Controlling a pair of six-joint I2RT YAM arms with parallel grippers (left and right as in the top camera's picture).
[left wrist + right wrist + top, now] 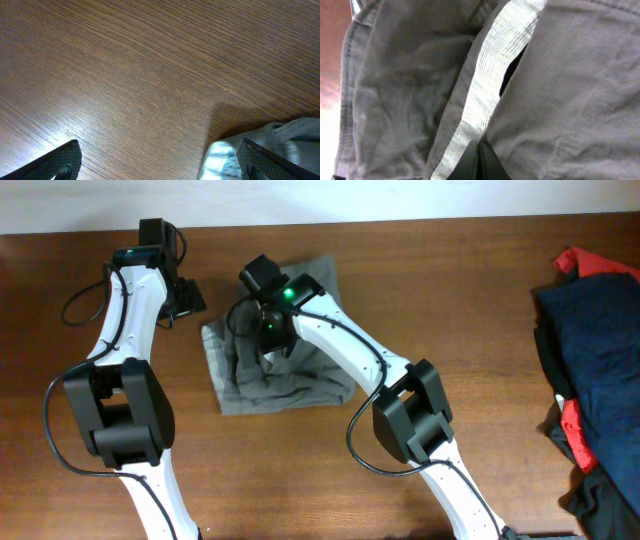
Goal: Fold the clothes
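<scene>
The grey-olive clothes (285,375) lie bunched on the table's middle left. My right gripper (268,340) is down on the garment's middle. In the right wrist view its fingers (480,161) are pressed together at the pale waistband lining (492,70), with grey cloth (580,85) all around. My left gripper (188,298) hovers at the garment's far left corner. In the left wrist view its fingers (160,162) are spread wide over bare wood, with a fold of the garment (280,137) by the right finger.
A pile with a navy blue garment (598,350) and red cloth (590,262) lies at the table's right edge. A black cable (80,305) loops by the left arm. The wooden table (440,280) runs between the garment and the pile.
</scene>
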